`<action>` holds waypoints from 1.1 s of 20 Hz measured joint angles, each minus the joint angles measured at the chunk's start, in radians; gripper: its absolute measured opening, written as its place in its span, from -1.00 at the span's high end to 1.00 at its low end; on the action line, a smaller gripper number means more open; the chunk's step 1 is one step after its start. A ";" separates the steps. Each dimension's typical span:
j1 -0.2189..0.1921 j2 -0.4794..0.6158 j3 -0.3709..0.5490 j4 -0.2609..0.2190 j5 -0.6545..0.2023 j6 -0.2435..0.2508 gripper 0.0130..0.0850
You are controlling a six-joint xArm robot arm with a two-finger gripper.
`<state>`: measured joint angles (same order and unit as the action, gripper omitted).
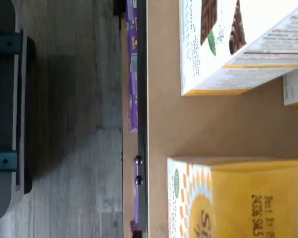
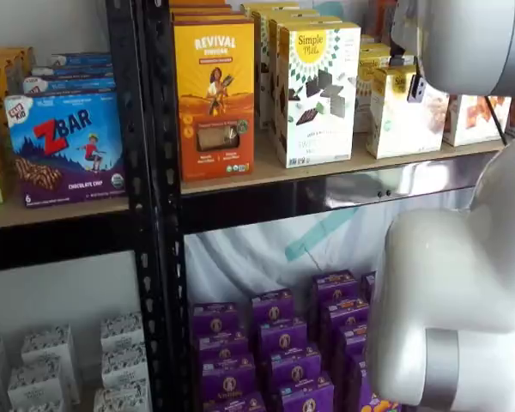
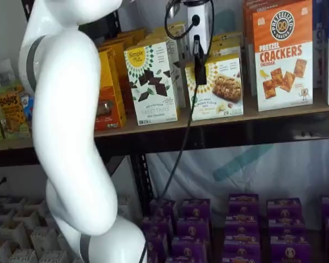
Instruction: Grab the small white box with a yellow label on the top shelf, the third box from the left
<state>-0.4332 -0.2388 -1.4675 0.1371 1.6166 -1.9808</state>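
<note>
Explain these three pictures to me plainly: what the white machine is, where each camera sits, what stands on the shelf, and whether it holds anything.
The big white jointed shape is a robot arm that picks boxes from shelves. Two pictures come from fixed cameras facing the black metal rack from the front; the third comes from a camera on the arm's wrist, looking down.

On the light tan wooden top shelf stand an orange Revival box, a tall white Simple Mills box with a dark pattern, the small white box with a yellow label and an orange-topped pretzel cracker box. Purple boxes fill the level below.

The gripper, black fingers under a white body, hangs in front of the small white box. Only one narrow dark finger shape shows, but the gripper is open, and nothing looks held yet.
</note>
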 joint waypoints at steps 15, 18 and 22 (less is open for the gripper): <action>0.013 -0.021 0.046 -0.013 -0.037 0.008 -0.22; 0.014 -0.024 0.051 -0.011 -0.040 0.008 -0.11; 0.011 -0.028 0.057 -0.004 -0.045 0.006 -0.11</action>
<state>-0.4227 -0.2667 -1.4103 0.1334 1.5719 -1.9750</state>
